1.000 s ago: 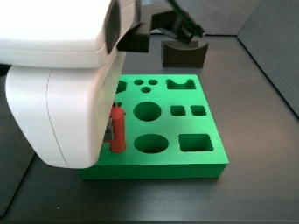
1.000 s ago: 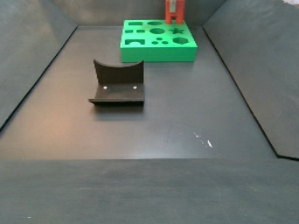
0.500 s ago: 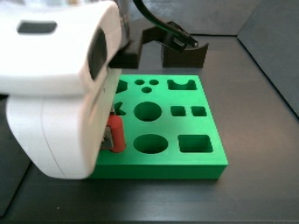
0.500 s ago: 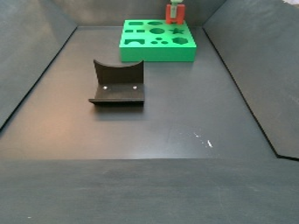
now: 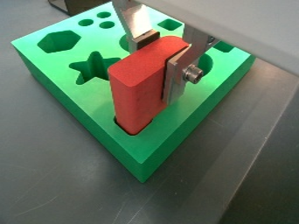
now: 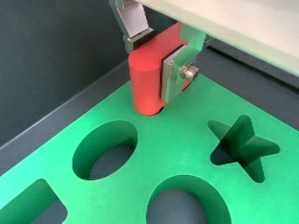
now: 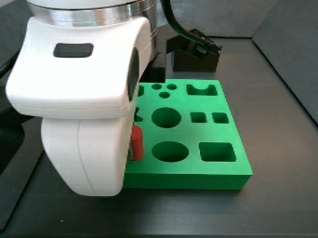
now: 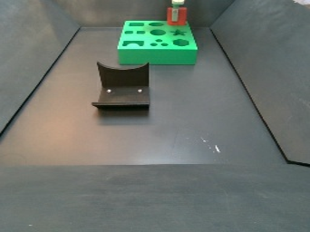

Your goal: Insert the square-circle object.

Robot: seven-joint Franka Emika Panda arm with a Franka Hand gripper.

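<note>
The square-circle object (image 5: pixel 140 83) is a red peg, flat-sided in one wrist view and rounded in another (image 6: pixel 146 79). It stands upright with its lower end in a hole near the edge of the green block (image 5: pixel 163 144). My gripper (image 5: pixel 162 59) is shut on the peg's upper part, one silver finger on each side, as both wrist views show (image 6: pixel 158 54). In a side view only a sliver of the peg (image 7: pixel 136 144) shows beside the white arm, which hides the gripper. In a side view the peg (image 8: pixel 177 15) stands at the far edge of the block (image 8: pixel 158 45).
The green block (image 6: pixel 140 149) has several other open holes, among them a star (image 6: pixel 243 149), ovals and a hexagon (image 5: pixel 56 40). The dark fixture (image 8: pixel 121 86) stands mid-floor, apart from the block, and shows behind the block in a side view (image 7: pixel 195 58). Dark walls ring the floor.
The peg stands lower in the block than before, with less red showing. The arm has come down and shifted, and the green block has shifted slightly with it.
</note>
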